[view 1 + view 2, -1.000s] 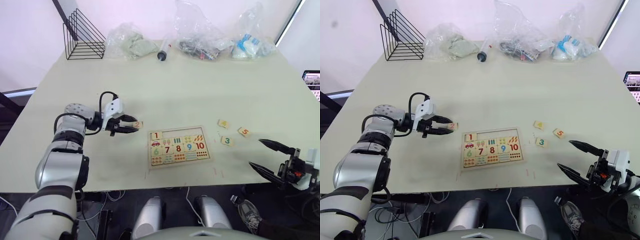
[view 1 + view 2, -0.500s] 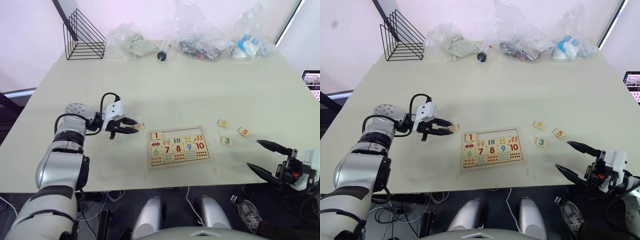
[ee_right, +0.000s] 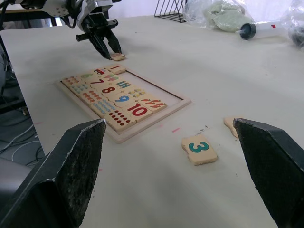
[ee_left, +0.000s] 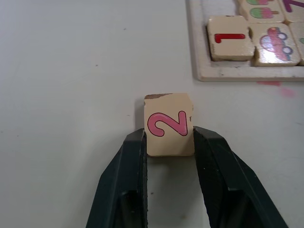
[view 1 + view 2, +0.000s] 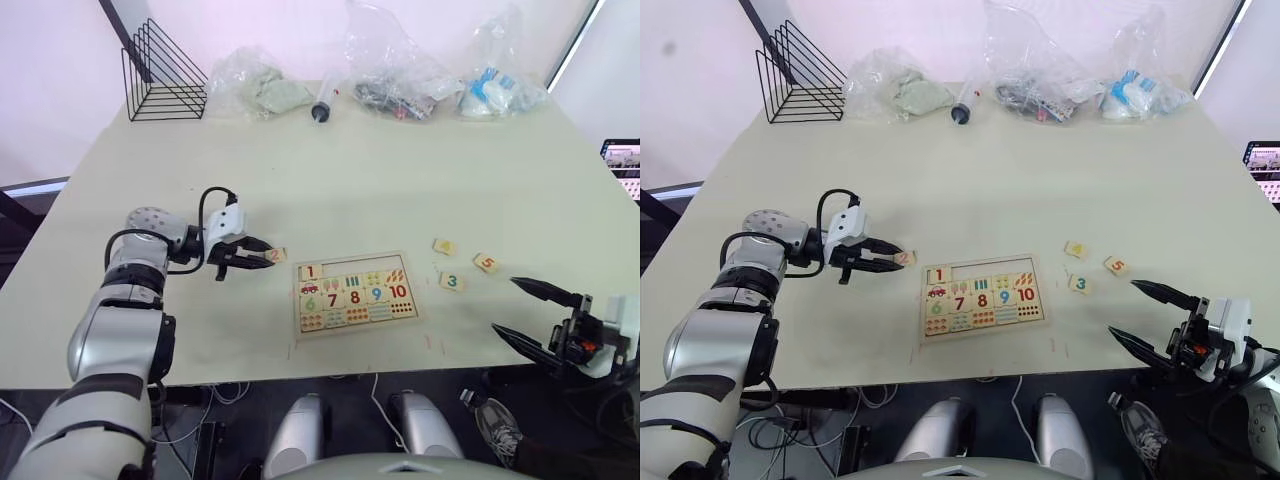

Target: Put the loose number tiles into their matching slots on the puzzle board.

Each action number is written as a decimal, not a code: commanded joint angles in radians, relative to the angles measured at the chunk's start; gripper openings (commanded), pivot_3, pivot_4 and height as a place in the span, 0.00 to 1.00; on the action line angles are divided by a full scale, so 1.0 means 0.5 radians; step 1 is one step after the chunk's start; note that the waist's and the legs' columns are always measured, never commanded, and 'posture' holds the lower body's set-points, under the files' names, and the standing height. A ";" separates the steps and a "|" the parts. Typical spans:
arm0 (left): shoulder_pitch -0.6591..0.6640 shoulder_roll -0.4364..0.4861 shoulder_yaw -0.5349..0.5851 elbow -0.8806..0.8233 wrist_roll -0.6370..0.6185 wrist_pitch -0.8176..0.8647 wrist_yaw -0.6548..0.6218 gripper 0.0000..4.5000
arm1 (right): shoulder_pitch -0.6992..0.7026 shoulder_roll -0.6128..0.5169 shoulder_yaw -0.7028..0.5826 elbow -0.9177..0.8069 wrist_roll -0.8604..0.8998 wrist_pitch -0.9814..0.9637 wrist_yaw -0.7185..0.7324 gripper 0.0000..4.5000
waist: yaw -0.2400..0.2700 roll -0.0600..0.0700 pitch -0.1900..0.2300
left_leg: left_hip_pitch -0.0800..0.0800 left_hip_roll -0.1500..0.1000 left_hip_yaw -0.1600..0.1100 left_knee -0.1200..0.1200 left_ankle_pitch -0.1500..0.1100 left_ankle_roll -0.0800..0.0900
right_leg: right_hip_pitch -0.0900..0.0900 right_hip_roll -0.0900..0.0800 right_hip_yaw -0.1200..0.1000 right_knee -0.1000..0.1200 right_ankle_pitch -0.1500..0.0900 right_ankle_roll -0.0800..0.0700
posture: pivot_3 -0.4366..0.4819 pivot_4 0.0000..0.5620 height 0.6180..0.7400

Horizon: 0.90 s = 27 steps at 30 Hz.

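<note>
Resting flat on the tabletop (image 5: 400, 180), the puzzle board (image 5: 355, 292) sits near the front edge, with bare surface open on all sides of it. Its top row holds a "1" tile (image 4: 230, 38) at the left end, and the remaining matching slots (image 5: 360, 268) in that row are bare wood. The left gripper (image 4: 169, 142) lies low over the tabletop just left of the board, its fingers (image 4: 130, 156) clamped on the two side edges of the "2" tile (image 4: 168, 124); the tile sits apart from the board's raised rim, with a strip of bare tabletop between them. The right gripper (image 5: 1137, 315) hangs at the front right edge of the tabletop, its fingers (image 3: 71, 156) spread wide and holding nothing. Right of the board, three loose tiles lie well apart from it: the "3" tile (image 3: 198, 148) nearest, the "5" tile (image 5: 486, 264) farther right, and the "4" tile (image 5: 444, 246) behind them. Along the far edge stand a black wire rack (image 5: 165, 72), plastic bags (image 5: 400, 60) and a syringe (image 5: 322, 102), leaving the middle of the tabletop open.
</note>
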 commanded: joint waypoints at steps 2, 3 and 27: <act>0.092 0.153 -0.125 -0.325 -0.213 0.165 -0.075 0.20 | -0.024 -0.021 0.003 -0.002 0.013 -0.020 0.034 1.00 | 0.001 -0.001 0.001 | 0.000 0.000 -0.001 0.000 0.000 0.000 | 0.000 0.000 0.000 0.000 0.000 0.000 | 0.48 0.27 1.00; 0.122 0.186 -0.150 -0.422 -0.251 0.213 -0.075 0.20 | -0.027 -0.019 0.009 -0.003 0.011 -0.020 0.035 1.00 | 0.002 -0.001 0.001 | -0.001 0.001 -0.001 0.000 0.000 0.000 | 0.000 0.000 0.000 0.000 0.000 0.000 | 0.48 0.27 1.00; 0.268 0.331 -0.348 -2.612 -0.436 1.993 0.237 0.20 | -0.061 0.051 0.134 -0.049 -0.014 -0.043 -0.010 1.00 | 0.008 0.000 0.002 | -0.001 0.003 -0.001 0.001 0.000 0.000 | 0.000 0.002 0.002 -0.001 0.000 0.000 | 0.48 0.27 1.00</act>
